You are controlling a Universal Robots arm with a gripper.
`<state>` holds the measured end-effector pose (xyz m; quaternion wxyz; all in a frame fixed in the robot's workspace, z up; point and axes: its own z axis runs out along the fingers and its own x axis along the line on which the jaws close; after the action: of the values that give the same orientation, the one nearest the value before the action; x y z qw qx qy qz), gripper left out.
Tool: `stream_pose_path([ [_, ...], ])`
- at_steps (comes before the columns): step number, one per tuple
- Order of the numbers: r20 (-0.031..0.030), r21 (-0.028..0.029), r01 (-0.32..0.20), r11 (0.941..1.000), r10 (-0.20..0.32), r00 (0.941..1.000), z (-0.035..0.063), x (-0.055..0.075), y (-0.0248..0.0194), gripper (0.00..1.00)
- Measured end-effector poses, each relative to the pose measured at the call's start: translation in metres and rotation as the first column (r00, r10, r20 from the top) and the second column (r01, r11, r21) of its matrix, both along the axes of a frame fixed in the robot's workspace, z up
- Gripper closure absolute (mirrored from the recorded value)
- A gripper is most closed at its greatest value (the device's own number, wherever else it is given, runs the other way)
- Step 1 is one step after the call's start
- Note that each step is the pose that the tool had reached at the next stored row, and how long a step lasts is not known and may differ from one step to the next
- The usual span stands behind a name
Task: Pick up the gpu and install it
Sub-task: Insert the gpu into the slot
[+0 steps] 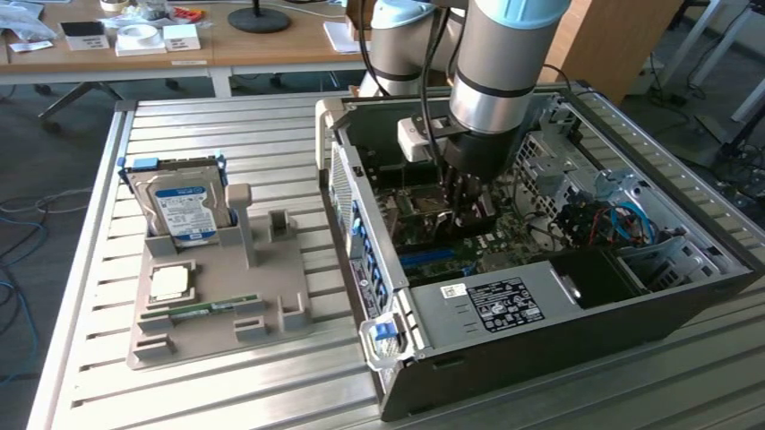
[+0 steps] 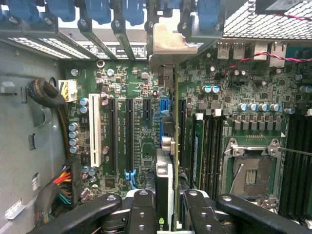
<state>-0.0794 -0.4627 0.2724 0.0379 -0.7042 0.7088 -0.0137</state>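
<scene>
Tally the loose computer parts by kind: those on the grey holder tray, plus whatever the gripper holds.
Silver hard drive with blue-white label: 1
Pale square processor chip: 1
Narrow green memory stick: 1
Thin black gpu card, in the gripper: 1
Total: 4

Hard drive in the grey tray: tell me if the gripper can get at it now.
Not as things stand, likely: the gripper is down inside the computer case, shut on the gpu; the hard drive stands outside in the tray, unobstructed.
</scene>
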Motion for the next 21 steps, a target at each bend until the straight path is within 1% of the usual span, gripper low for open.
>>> stream_pose_path([
  [7, 0.0001, 0.0001, 0.0, 1.0, 0.0, 1.0, 0.0, -0.0014, 0.0, 0.73],
  [10, 0.0014, 0.0001, 0.0, 1.0, 0.0, 1.0, 0.0, -0.0036, 0.0, 0.73],
  [21, 0.0015, 0.0, 0.0, 1.0, 0.0, 1.0, 0.0, -0.0057, 0.0, 0.73],
])
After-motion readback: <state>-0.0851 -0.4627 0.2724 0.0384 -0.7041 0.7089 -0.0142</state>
